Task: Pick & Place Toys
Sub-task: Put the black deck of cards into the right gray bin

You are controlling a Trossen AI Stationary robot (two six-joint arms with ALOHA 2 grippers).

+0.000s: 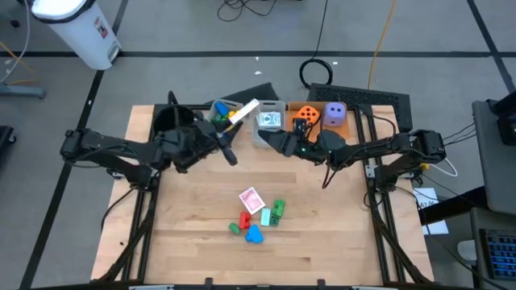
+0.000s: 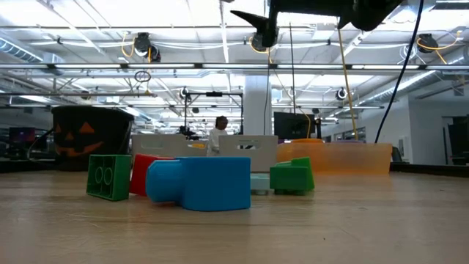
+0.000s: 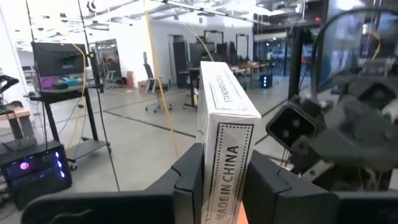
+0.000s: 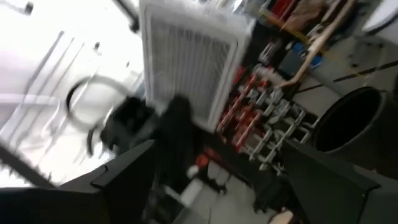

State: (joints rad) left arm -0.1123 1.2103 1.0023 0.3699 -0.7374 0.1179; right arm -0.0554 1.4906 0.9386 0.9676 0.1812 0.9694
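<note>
1. Left gripper (image 3: 219,180) is clamped on a white card box (image 3: 224,124), held up over the clear bins (image 1: 242,121) at the desk's far edge.
2. Right gripper (image 1: 278,141) stands open and empty, near the orange tray (image 1: 318,125) holding the orange die (image 1: 305,115) and purple die (image 1: 335,113).
3. Blocks (image 1: 256,224) and a playing card (image 1: 251,199) lie near the desk's (image 1: 185,225) front edge.

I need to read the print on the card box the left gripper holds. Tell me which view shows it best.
The left wrist view: the card box fills the frame between the left gripper fingers, print legible. The high view shows it only as a small white bar over the bins. The low view misses it; the right wrist view blurs it.
</note>
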